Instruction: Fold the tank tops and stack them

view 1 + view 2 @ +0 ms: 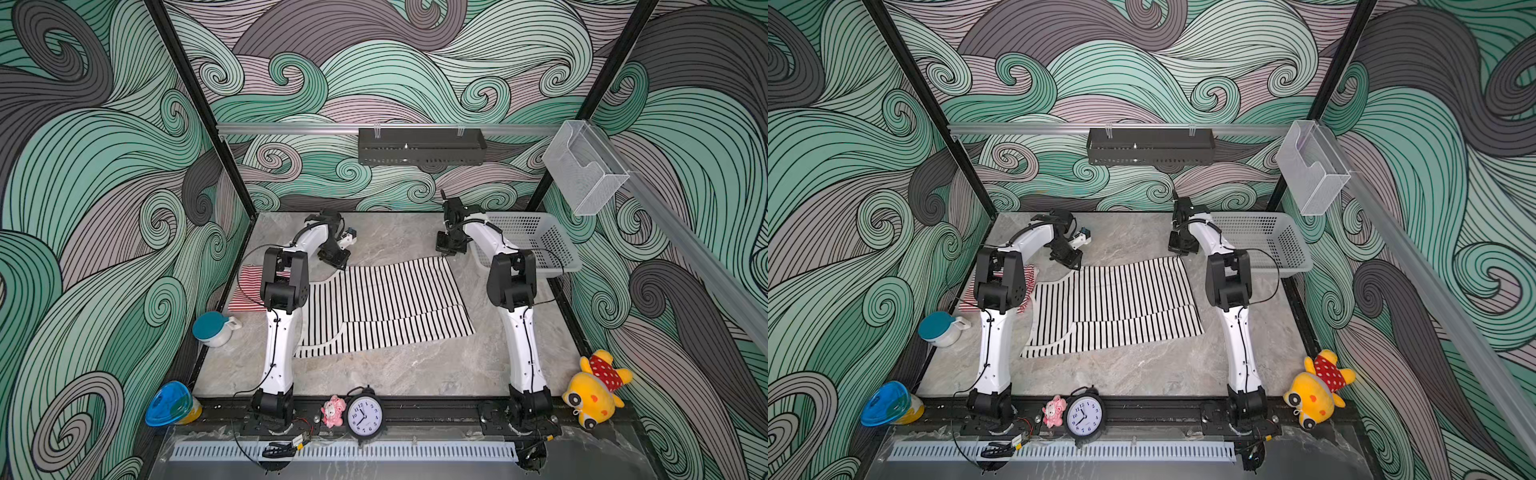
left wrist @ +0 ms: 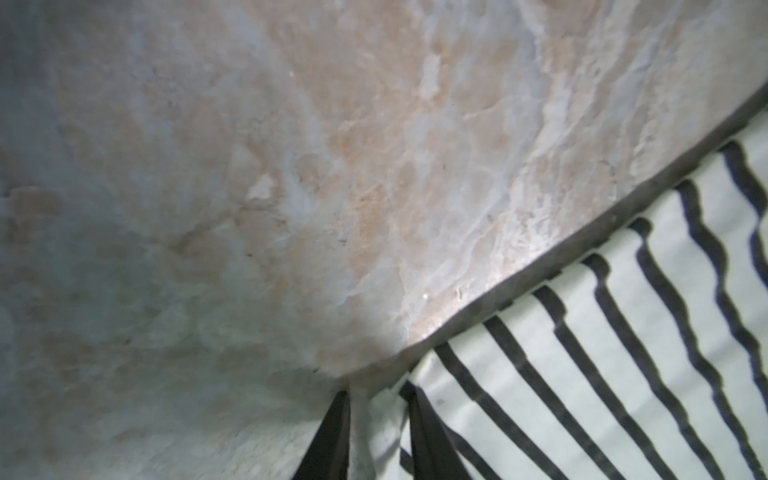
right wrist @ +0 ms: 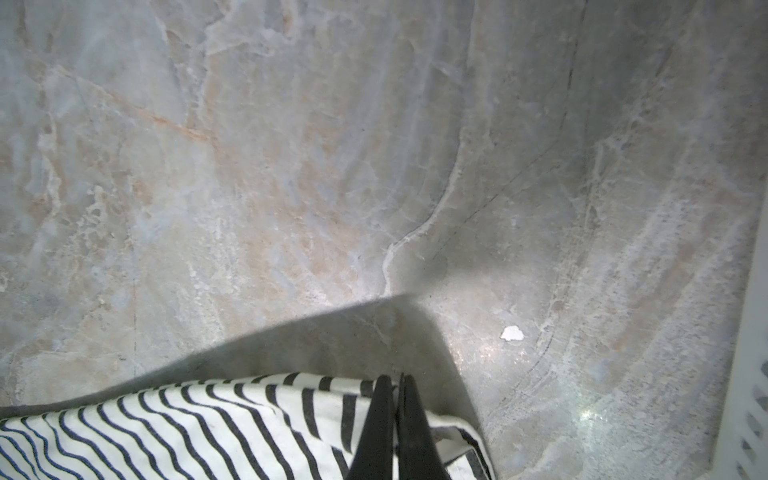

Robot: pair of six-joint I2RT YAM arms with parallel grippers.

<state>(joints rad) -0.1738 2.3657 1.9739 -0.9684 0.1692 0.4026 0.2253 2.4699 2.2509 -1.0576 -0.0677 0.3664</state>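
Up top, in both top views, the black-and-white tank top (image 1: 386, 307) lies spread across the middle of the surface (image 1: 395, 374). The red-and-white tank top (image 1: 245, 291) peeks out at its left, behind the left arm. The left gripper (image 1: 338, 264) is at the far left corner, and the right gripper (image 1: 444, 254) is at the far right corner, near the white basket (image 1: 552, 249).

Left wrist view: the jaws are a bit apart around the trim edge, can't tell if they're pinching it.

Right wrist view: the jaws are clamped on the lifted corner.

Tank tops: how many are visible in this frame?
2. A black-and-white striped tank top lies spread across the middle of the marbled table; a red-and-white striped tank top lies near the left edge, partly hidden behind the left arm.
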